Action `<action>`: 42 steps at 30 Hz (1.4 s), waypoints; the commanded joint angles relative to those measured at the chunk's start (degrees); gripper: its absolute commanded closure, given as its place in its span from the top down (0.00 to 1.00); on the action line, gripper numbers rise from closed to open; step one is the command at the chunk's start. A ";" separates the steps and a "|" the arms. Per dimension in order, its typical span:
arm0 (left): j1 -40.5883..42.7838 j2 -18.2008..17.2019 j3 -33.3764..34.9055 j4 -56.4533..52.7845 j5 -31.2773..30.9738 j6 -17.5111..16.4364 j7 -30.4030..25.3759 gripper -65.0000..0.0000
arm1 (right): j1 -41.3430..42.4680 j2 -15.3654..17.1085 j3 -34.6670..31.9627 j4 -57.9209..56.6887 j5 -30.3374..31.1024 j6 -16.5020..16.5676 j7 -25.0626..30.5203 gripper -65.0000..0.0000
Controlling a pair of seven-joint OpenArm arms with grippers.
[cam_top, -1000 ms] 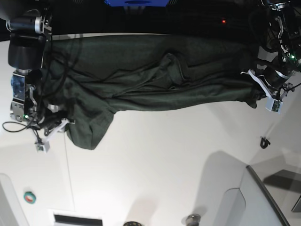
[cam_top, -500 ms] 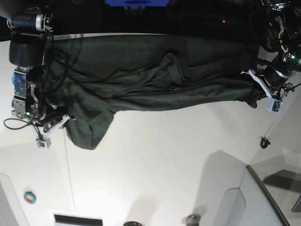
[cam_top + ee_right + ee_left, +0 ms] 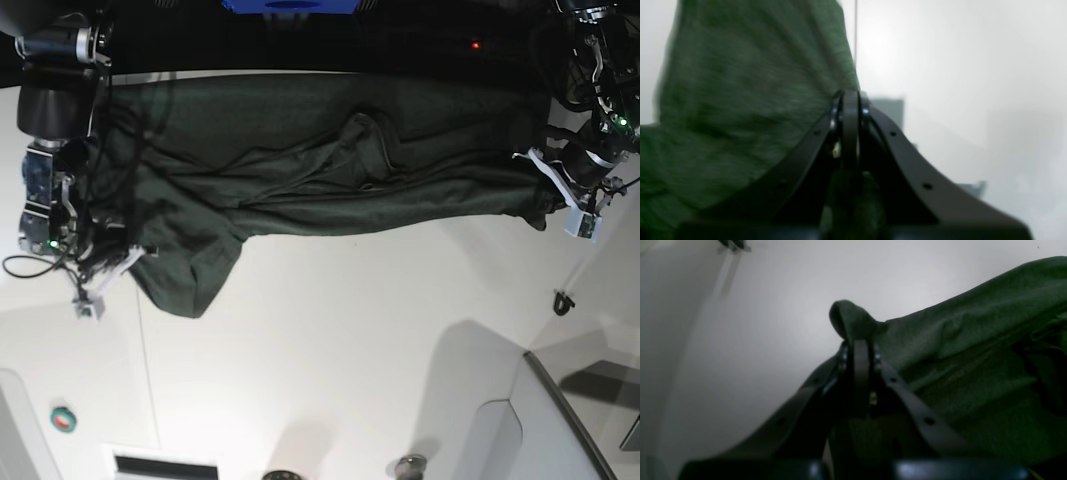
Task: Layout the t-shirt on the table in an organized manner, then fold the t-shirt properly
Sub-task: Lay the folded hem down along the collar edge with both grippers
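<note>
The dark green t-shirt (image 3: pixel 330 170) lies stretched and wrinkled across the far side of the white table (image 3: pixel 350 350), with one flap hanging toward the near left. My left gripper (image 3: pixel 548 205) is at its right end, shut on a pinch of t-shirt (image 3: pixel 973 350) that bulges above the left gripper's (image 3: pixel 858 343) tips. My right gripper (image 3: pixel 125 258) is at the left end. In its wrist view the right gripper (image 3: pixel 850 96) is shut right at the edge of the t-shirt (image 3: pixel 750 100), with green cloth showing between the fingers.
A thin dark seam line (image 3: pixel 147 370) runs down the table. A green tape roll (image 3: pixel 63 419) lies near the front left. A small black object (image 3: pixel 563 301) sits at the right, and a grey panel (image 3: pixel 560 420) fills the front right corner.
The right gripper has closed on the shirt's left edge and shifted slightly left. The left gripper and the rest of the shirt have not moved.
</note>
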 commanded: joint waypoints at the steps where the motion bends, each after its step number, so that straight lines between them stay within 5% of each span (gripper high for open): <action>1: -0.40 -0.95 -0.30 0.95 -0.38 0.05 -1.03 0.00 | 0.31 0.69 0.30 3.86 0.60 0.10 1.09 0.01; 12: -0.76 -2.18 -0.04 1.39 -0.38 0.05 -0.94 0.00 | -12.35 0.51 0.38 30.41 0.69 0.10 -9.19 0.01; 19: -1.72 -3.85 -0.04 1.48 -0.38 0.05 -0.94 0.00 | -22.72 -3.35 2.05 45.62 0.69 0.10 -13.33 0.01; 25: -1.28 -5.25 0.05 4.56 -0.38 0.05 -0.85 0.00 | -30.28 -3.44 2.32 49.31 0.95 0.10 -13.06 0.01; 31: -0.05 -6.22 2.60 4.56 -0.29 -0.03 -0.85 0.00 | -36.96 -2.91 2.32 49.40 9.92 0.10 -12.89 0.01; 42: 1.88 -7.01 6.12 4.47 -0.29 0.23 -1.11 0.00 | -42.85 -2.83 0.03 48.96 16.51 0.10 -12.89 0.01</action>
